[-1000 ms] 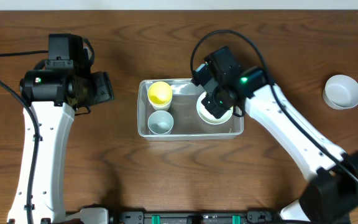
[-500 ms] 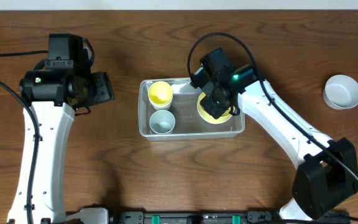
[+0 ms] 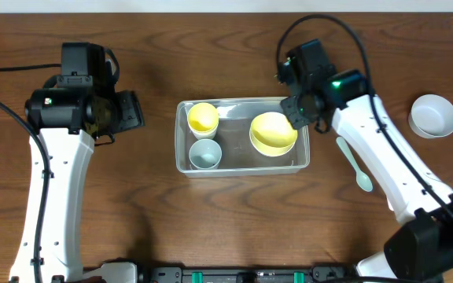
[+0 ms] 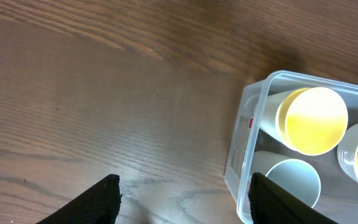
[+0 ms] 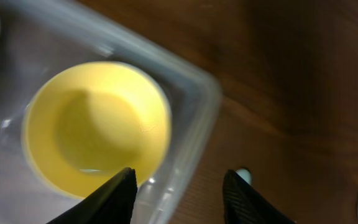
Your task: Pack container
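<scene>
The clear plastic container (image 3: pixel 181 161) sits mid-table. Inside are a yellow cup (image 3: pixel 202 118), a pale blue cup (image 3: pixel 204 154) and a yellow bowl (image 3: pixel 273 133). My right gripper (image 3: pixel 299 110) is open and empty, above the container's right rim beside the yellow bowl (image 5: pixel 95 127). The container rim (image 5: pixel 191 134) runs between its fingers (image 5: pixel 179 196). My left gripper (image 3: pixel 126 112) is open and empty over bare wood left of the container. In the left wrist view (image 4: pixel 182 202) the container (image 4: pixel 244 143) holds the yellow cup (image 4: pixel 312 119) and the blue cup (image 4: pixel 291 180).
A pale green spoon (image 3: pixel 354 164) lies on the table right of the container; its tip shows in the right wrist view (image 5: pixel 242 175). A white bowl (image 3: pixel 433 115) stands at the far right. Cables run along the table's near edge.
My right gripper has let go of the yellow bowl inside the container, opened, and moved up and to the right. The spoon is now uncovered. The left arm has not moved.
</scene>
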You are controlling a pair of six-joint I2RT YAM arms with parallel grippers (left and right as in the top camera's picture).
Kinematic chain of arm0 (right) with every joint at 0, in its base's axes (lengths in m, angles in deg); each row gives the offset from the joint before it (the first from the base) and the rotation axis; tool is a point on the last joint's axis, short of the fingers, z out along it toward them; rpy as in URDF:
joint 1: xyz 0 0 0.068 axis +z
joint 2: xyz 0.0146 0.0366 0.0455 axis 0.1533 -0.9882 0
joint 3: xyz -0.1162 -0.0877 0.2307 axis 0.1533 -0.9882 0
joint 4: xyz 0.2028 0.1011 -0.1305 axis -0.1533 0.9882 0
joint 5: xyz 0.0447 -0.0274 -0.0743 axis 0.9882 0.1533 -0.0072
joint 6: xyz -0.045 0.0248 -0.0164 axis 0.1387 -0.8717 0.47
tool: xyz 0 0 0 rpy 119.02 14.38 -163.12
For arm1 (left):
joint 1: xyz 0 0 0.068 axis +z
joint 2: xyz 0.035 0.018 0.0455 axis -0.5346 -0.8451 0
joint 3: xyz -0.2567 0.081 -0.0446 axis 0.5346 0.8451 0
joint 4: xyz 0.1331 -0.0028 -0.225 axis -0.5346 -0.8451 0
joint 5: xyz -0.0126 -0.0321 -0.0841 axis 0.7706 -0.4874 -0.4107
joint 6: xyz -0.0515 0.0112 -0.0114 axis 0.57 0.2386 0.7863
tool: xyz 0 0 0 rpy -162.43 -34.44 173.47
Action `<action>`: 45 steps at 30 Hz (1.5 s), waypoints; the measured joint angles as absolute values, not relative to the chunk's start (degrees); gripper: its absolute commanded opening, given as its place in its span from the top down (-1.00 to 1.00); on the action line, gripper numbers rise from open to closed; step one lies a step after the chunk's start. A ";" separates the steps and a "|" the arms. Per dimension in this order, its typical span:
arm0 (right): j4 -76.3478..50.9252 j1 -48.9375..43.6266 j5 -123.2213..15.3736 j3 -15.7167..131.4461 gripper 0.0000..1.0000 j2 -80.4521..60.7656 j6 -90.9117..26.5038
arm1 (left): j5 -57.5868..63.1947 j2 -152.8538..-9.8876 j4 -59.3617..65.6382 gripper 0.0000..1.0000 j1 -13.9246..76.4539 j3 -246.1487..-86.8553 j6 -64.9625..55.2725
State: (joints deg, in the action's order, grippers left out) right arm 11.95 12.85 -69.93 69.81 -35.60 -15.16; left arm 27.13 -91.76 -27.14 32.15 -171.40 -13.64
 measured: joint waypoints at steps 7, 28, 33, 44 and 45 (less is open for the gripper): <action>9.48 -1.79 -71.64 71.47 -0.36 -34.47 -25.97 | 27.09 -91.76 -27.17 -0.33 32.15 -171.40 -13.64; 3.89 -31.85 -63.92 73.02 -0.48 -54.14 -26.65 | 27.11 -91.76 -28.08 -0.33 32.15 -171.40 -13.64; 3.06 -31.95 -63.81 73.02 -0.17 -57.52 -25.56 | 27.11 -91.76 -28.08 -0.33 32.15 -171.40 -13.64; 4.57 -31.95 -63.49 73.02 0.88 -58.29 -24.53 | 27.13 -91.76 -28.08 -0.33 32.15 -171.40 -13.64; 4.63 -31.95 -63.42 73.02 0.93 -58.29 -24.40 | 27.11 -91.76 -28.08 -0.33 32.15 -171.40 -13.64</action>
